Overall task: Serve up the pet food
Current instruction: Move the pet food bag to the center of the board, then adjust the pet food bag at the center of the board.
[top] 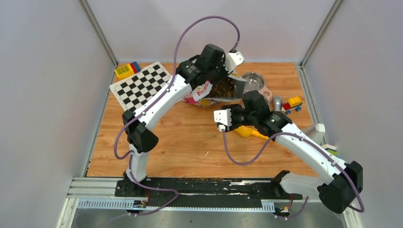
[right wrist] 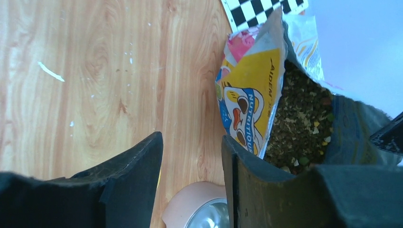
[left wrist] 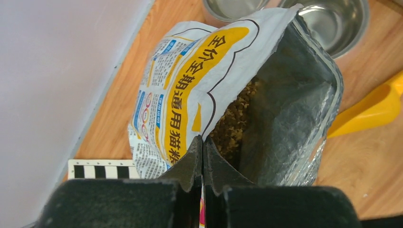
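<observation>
**Pet food all in the bag, bowls bare**

Pet food sits as a brown heap down inside the bag, which stands open-mouthed at the far side of the table. None of it has reached a dish that I can see. The steel bowl just right of the bag shows only shiny metal inside.

The left gripper is pinched tight on the bag's rim, fingers together with the edge of the foil between them, holding the mouth open. The right gripper hangs just beside the bag with its fingers parted. Bare wood and the rim of a bowl show in the gap, so it carries nothing.

The yellow scoop lies on the table under the right arm, close to the bag but in no one's grasp.

By my reckoning the job is at its early part. The bag is open and steadied, and that is all that is done. Left to do: take up the scoop, dip it into the kibble, carry a load across and tip it into the bowl.
</observation>
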`<action>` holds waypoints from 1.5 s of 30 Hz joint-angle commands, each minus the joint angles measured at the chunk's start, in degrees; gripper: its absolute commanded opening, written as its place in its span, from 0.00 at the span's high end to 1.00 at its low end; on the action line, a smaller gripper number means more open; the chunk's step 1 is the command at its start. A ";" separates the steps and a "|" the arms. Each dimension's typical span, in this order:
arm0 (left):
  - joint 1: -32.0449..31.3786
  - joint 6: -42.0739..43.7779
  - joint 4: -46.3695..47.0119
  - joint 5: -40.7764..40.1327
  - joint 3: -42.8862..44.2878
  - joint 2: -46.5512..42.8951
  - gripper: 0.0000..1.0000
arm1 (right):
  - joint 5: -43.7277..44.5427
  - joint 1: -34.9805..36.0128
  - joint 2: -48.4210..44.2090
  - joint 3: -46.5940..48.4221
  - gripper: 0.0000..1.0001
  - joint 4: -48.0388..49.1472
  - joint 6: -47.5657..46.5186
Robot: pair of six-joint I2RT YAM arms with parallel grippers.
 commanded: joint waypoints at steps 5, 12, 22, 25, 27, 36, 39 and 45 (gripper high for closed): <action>-0.09 -2.98 -2.82 2.93 -1.68 -4.22 1.00 | 7.82 0.01 2.77 -4.52 0.50 18.61 4.62; -0.09 -2.94 -2.83 3.94 -3.57 -5.16 1.00 | 0.88 0.06 -1.64 -4.66 0.49 20.37 7.15; -0.09 -3.46 -2.97 3.67 -1.87 -4.79 1.00 | 11.57 0.01 6.94 -6.16 0.47 22.41 3.64; -0.09 -3.52 -2.98 3.66 -1.65 -4.87 1.00 | 12.66 -0.03 8.64 -6.93 0.49 24.53 3.30; -0.13 -3.47 -2.94 3.50 -1.56 -4.87 1.00 | 12.07 0.01 9.34 -6.99 0.61 24.27 3.13; -0.09 -5.10 -0.79 -6.61 1.73 -3.22 1.00 | 5.96 0.45 6.16 -2.45 1.00 18.22 7.45; -0.09 -5.39 0.02 -10.16 4.29 -1.76 1.00 | 2.82 0.45 4.45 -0.65 1.00 16.88 9.50; 0.06 -5.38 2.38 -17.26 7.78 -0.50 1.00 | 0.80 0.45 4.25 0.84 1.00 15.76 10.51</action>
